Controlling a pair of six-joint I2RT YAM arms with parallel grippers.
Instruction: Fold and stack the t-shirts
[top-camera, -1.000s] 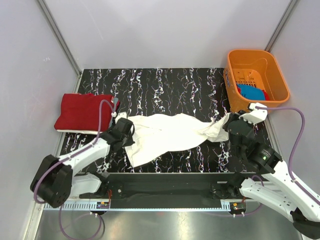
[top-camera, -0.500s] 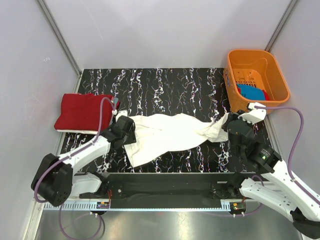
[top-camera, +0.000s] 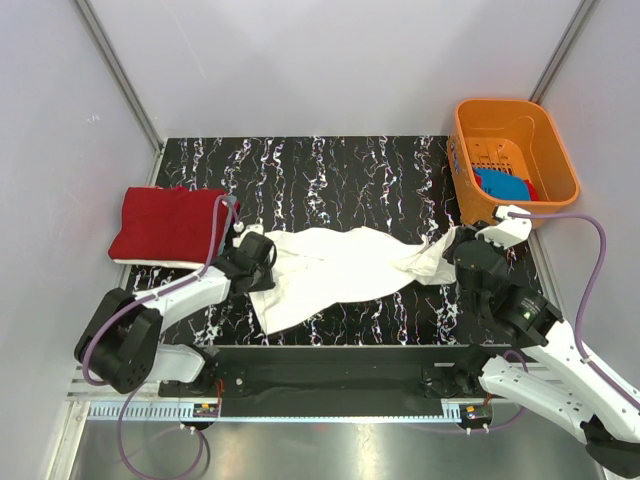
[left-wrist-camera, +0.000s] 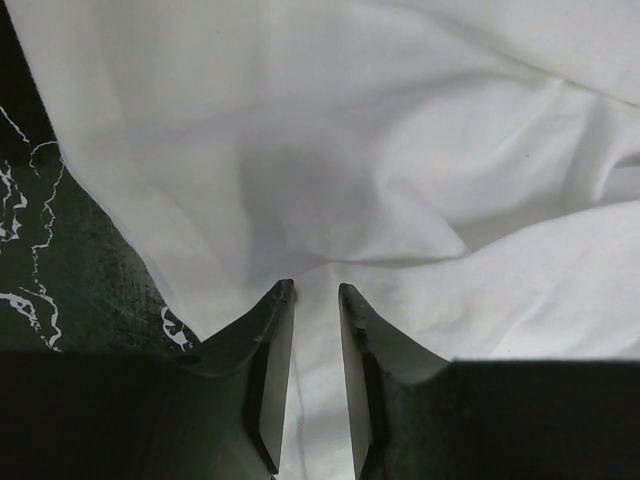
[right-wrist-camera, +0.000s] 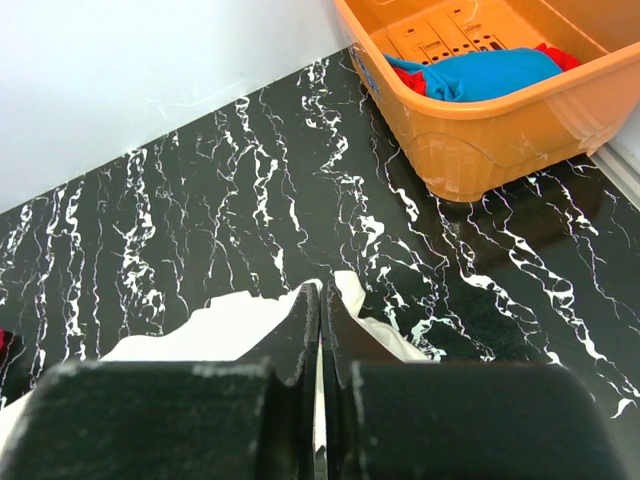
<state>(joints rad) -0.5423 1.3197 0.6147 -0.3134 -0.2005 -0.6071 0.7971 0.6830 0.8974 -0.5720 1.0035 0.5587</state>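
A large white t-shirt (top-camera: 340, 265) lies crumpled and stretched across the middle of the black marbled table. My left gripper (top-camera: 262, 262) sits at its left end. In the left wrist view its jaws (left-wrist-camera: 314, 290) stand a narrow gap apart, with the white cloth (left-wrist-camera: 400, 150) under and between them. My right gripper (top-camera: 455, 250) is shut on the shirt's right end, and cloth (right-wrist-camera: 200, 335) shows on both sides of the closed tips (right-wrist-camera: 321, 290). A folded red t-shirt (top-camera: 165, 225) lies at the far left. A bright blue t-shirt (top-camera: 500, 185) lies in the basket (right-wrist-camera: 480, 75).
The orange plastic basket (top-camera: 515, 115) stands at the back right corner, just beyond my right gripper, and also shows in the right wrist view (right-wrist-camera: 500, 130). Some red cloth (right-wrist-camera: 410, 82) lies beside the blue shirt in it. Grey walls close in the table's sides and back.
My left gripper has moved a little to the right, further onto the white shirt's left end. The right arm and the shirt's right end have not moved.
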